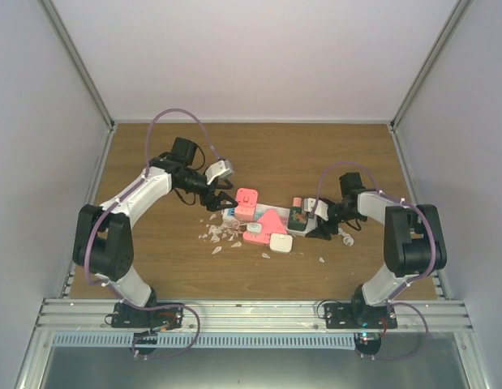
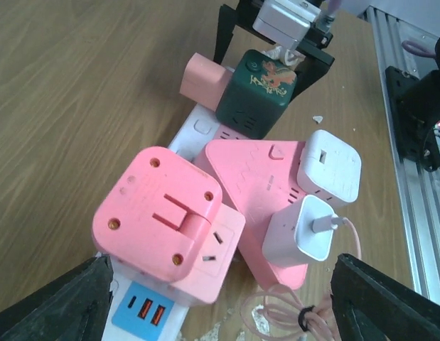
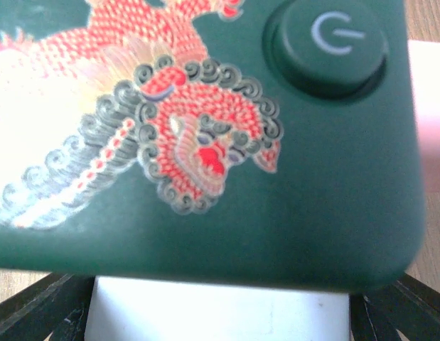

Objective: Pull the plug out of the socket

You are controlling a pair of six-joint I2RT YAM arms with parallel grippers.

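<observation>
Overhead, the socket [image 1: 234, 215] lies across the middle of the wooden worktop [image 1: 153, 235], mostly covered by adapters. A pink cube [image 1: 247, 203] sits at its left end and a green cube [image 1: 299, 215] toward its right end. A pink triangle [image 1: 265, 227] and a white cube [image 1: 279, 244] lie between them on the near side. The left claw [image 1: 220, 200] hangs just left of the pink cube, holding nothing. The right claw [image 1: 317, 223] is at the green cube. Pale crumbs [image 1: 222, 237] lie near the socket's left end.

From the left wrist, the claw's fingers [image 2: 56, 305] stand wide apart at the lower corners, released. The pink cube [image 2: 166, 220] sits on the socket [image 2: 198, 131] between and beyond them, with a blue outlet face [image 2: 145, 312] showing beneath it. The pink triangle [image 2: 251, 177] lies beside it, with the white cube [image 2: 330, 167] and a white charger [image 2: 301, 231] on it. Farther off is the green cube [image 2: 255, 92], with the right claw's black fingers [image 2: 227, 32] flanking its far side.

From the right wrist, the green cube [image 3: 205, 142] fills the frame, printed with a red dragon [image 3: 198, 135] and bearing a round button [image 3: 333, 42]. White socket body [image 3: 220, 312] shows below it. This claw's fingers [image 3: 35, 312] are spread to the lower corners, closed on the white socket body between them; whether they touch the cube cannot be told.
</observation>
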